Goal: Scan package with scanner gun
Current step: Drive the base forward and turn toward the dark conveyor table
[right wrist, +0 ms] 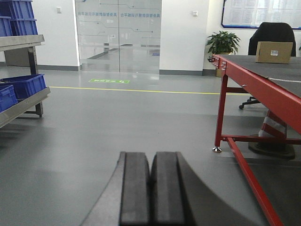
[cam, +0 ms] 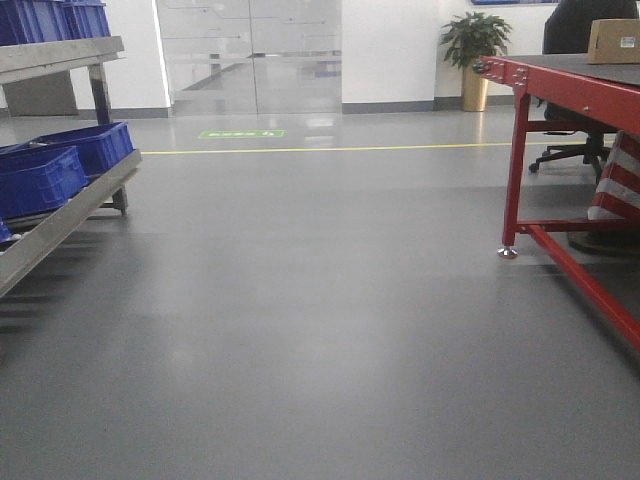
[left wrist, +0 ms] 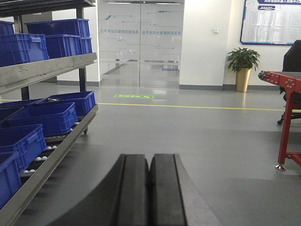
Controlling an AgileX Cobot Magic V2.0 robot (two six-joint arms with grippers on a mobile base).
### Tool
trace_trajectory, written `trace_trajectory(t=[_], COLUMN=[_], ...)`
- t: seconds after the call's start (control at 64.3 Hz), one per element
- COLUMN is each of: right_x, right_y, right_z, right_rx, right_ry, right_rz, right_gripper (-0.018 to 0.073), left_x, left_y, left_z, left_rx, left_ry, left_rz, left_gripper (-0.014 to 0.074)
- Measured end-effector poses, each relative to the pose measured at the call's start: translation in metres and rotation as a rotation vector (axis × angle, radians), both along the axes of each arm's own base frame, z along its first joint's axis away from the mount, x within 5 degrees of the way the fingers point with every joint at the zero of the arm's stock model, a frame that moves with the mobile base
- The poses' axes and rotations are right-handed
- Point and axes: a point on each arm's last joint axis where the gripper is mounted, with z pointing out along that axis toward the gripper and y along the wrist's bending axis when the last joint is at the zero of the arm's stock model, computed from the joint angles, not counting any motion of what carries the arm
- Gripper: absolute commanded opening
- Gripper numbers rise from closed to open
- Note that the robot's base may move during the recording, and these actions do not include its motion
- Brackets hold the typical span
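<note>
Blue crates (left wrist: pixel 47 117) fill a metal rack (left wrist: pixel 47 70) at left. A red-framed table (right wrist: pixel 263 88) stands at right, with a potted plant (right wrist: pixel 223 42) and seemingly an office chair (right wrist: pixel 273 32) beyond.

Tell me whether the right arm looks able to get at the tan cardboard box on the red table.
Probably not. The tan cardboard box sits far down the red-framed table, well beyond the shut right pincer over grey floor. Nothing blocks it; the distance does.
</note>
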Motion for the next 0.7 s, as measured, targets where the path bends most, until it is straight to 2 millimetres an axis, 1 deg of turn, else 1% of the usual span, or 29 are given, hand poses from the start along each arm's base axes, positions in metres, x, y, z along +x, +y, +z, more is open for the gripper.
trace_trajectory(t=[0.699], right_x=[0.0], right_y=[0.0], right_z=[0.0], right_rx=[0.0], right_ry=[0.0], right_rz=[0.0], right_gripper=[-0.0154], left_x=[0.0], left_y=[0.0], left_z=[0.0], left_rx=[0.0], left_ry=[0.0], left_rz=[0.0], left_gripper=[-0.0111])
